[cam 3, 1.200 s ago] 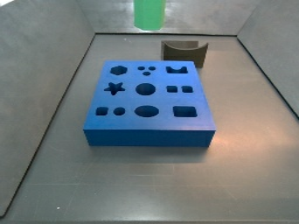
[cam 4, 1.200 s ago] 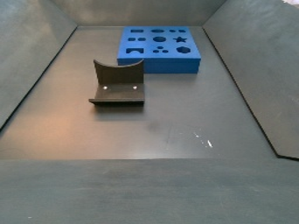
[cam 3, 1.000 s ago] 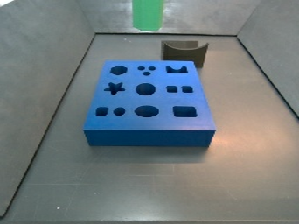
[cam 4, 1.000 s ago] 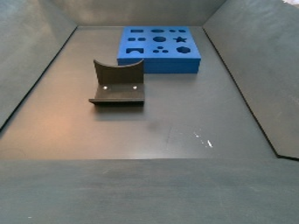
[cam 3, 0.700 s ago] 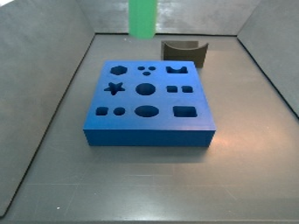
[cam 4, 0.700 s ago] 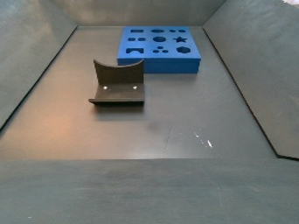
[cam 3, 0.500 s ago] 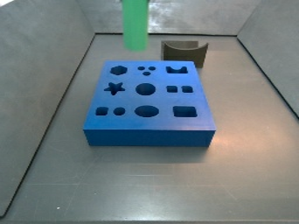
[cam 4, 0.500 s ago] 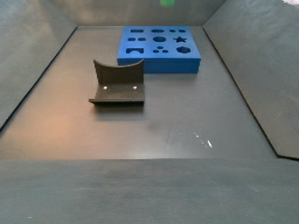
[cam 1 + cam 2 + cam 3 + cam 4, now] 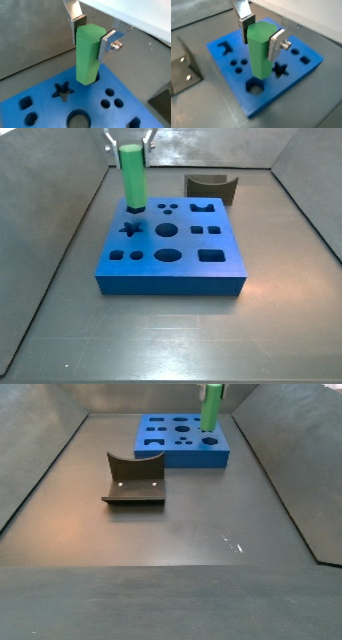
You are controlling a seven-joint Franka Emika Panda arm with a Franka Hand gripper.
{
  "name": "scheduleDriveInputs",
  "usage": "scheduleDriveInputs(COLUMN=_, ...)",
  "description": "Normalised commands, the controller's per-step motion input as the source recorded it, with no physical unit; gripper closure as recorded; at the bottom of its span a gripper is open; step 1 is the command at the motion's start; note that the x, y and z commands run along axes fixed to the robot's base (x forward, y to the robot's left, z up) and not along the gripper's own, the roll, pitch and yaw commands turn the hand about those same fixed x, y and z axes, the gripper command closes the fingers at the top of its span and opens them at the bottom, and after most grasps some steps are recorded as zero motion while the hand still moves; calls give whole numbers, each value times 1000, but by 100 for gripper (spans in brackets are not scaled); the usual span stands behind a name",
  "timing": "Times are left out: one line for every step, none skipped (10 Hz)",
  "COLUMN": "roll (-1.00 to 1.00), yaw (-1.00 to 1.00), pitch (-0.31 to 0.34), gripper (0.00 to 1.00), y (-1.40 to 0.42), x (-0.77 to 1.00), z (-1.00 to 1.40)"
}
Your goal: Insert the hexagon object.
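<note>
Jaws of gripper (image 9: 91,29) clamped on upright hexagon object (image 9: 88,55), lower end at hexagonal hole of blue block (image 9: 171,246); other cutouts vacant.

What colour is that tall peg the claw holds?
Bright green peg, clearest in a wrist view.

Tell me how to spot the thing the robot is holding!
Find the big blue block full of shaped holes. Over its corner, next to the star hole, the gripper pinches a tall bright green peg with flat sides. Nothing else is green or upright.
</note>
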Motion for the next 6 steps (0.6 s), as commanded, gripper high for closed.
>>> scheduleDriveInputs(roll=83, yaw=126, pitch=-1, gripper=100, y=254, x=-40, z=-254)
scheduleDriveInputs(roll=114, yaw=160, pitch=0, gripper=100, y=297, x=-11, z=-297)
scheduleDriveInputs(roll=124, yaw=226, pitch=0, gripper=100, y=343, x=0, z=-311)
scheduleDriveInputs(roll=44, yaw=231, pitch=-7, gripper=100, y=229, x=0, z=-263)
scheduleDriveInputs(roll=20, yaw=266, pitch=-27, gripper=100, y=191, x=3, z=-280)
scheduleDriveInputs(roll=0, yaw=311, pitch=-70, gripper=100, y=0, x=14, z=-380)
